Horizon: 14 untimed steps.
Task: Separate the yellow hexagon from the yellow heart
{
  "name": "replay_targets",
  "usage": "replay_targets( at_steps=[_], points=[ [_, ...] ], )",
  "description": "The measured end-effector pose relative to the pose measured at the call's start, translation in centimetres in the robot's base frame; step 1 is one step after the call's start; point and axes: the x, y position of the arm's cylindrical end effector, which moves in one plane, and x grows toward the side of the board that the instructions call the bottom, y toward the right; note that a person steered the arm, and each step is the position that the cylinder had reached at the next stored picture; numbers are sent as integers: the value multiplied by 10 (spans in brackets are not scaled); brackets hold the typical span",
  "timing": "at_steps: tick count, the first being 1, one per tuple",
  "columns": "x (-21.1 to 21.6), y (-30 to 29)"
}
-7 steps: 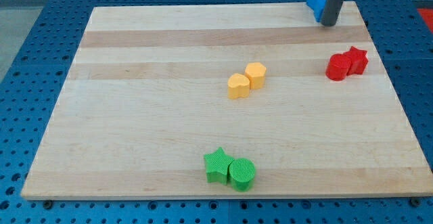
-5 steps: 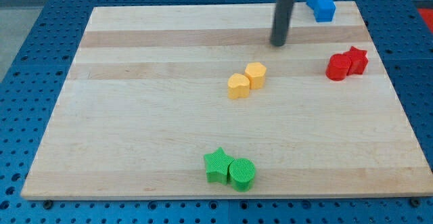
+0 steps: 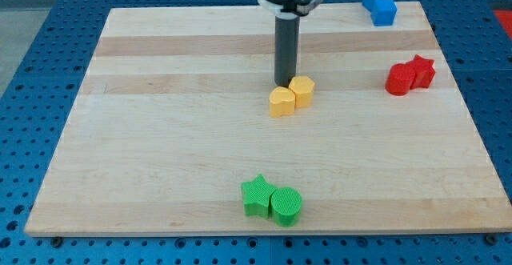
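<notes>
The yellow hexagon [image 3: 302, 90] and the yellow heart [image 3: 281, 102] sit touching near the middle of the wooden board [image 3: 160, 137], the heart to the lower left of the hexagon. My tip [image 3: 284, 83] stands just above the pair, at the top-left edge of the hexagon and right above the heart, at or very near touching them. The dark rod rises straight toward the view's top.
Two red blocks, one a star [image 3: 422, 70], sit touching at the right. Two blue blocks [image 3: 379, 5] lie at the top right corner. A green star [image 3: 257, 195] and a green cylinder [image 3: 286, 206] touch near the bottom edge.
My tip has moved from the top right corner leftward and down the view to the yellow pair. No block has visibly moved.
</notes>
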Motion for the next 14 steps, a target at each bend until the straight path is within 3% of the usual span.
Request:
replay_targets(
  at_steps=[2, 5, 10, 12, 14],
  points=[
    [38, 30],
    [62, 117],
    [130, 80],
    [143, 121],
    [129, 146]
  ],
)
